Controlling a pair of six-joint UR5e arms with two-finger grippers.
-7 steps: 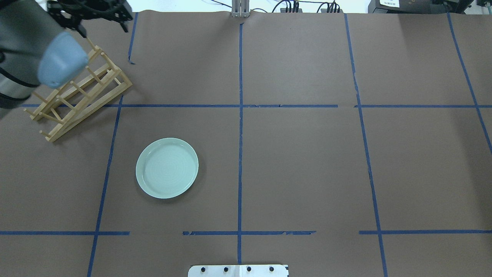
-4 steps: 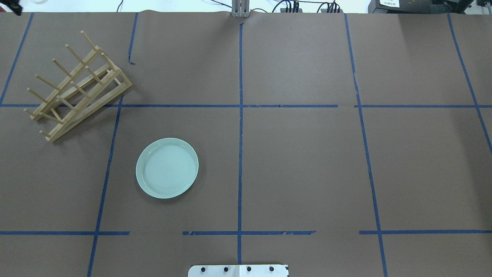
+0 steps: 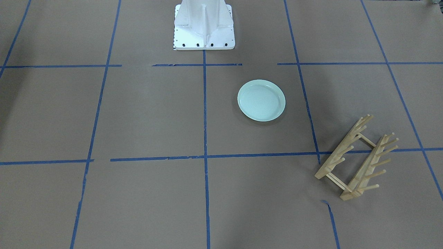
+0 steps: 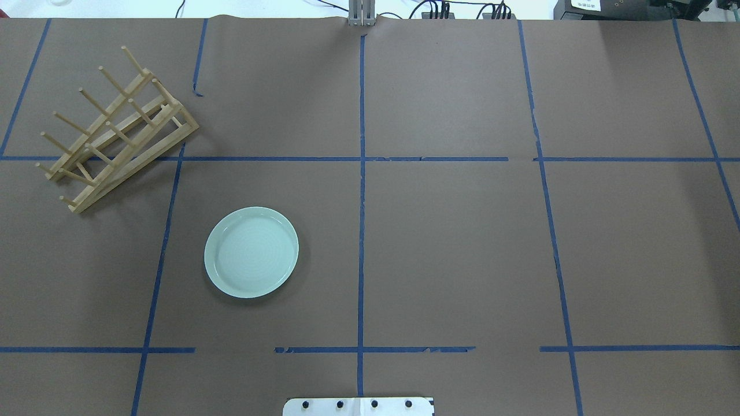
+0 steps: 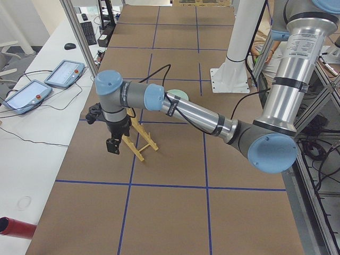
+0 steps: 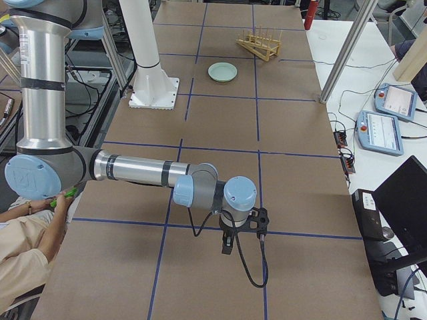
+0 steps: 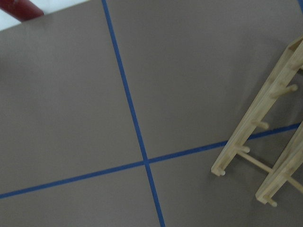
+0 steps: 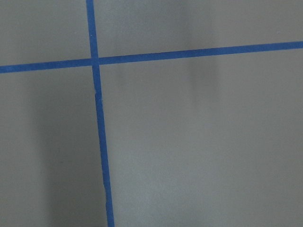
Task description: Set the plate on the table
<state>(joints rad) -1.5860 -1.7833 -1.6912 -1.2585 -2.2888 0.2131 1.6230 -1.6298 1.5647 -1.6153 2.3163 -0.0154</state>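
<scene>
**A:** What was made out of the table (image 4: 462,242)?

**B:** It was seen to be covered in brown paper and divided into a grid by blue tape lines.

**A:** And how were the arms set?

**B:** The left arm (image 5: 212,119) was stretched high over the table's left end. The right arm (image 6: 133,170) was stretched lower over the right end, well apart from everything the task concerns.

**A:** Where was the wooden peg rack (image 4: 115,133) found?

**B:** At the far left, set slantwise across a tape line, with nothing held between its pegs.

**A:** And the plate (image 4: 251,252)?

**B:** It was found lying flat, rim up, on bare paper in the cell just left of the centre line. It was apart from the rack and touched by nothing, so the placing was judged to be done.

**A:** What could be said of the pincers?

**B:** The left gripper (image 5: 112,146) was hung fingers down, just beside the rack's outer end. The right gripper (image 6: 228,243) was hung near a tape line. Each was shown by a side camera only, and no fingers were caught in the wrist views. The left was open; whether the right was released or clenched could not be told.

**A:** Which way was the plate placed from them?

**B:** From the left gripper it was placed beyond the rack, toward the robot's base and the table's middle. As the plate is round, no long axis was offered. The left arm was judged much the nearer, should another move be called for.
</scene>
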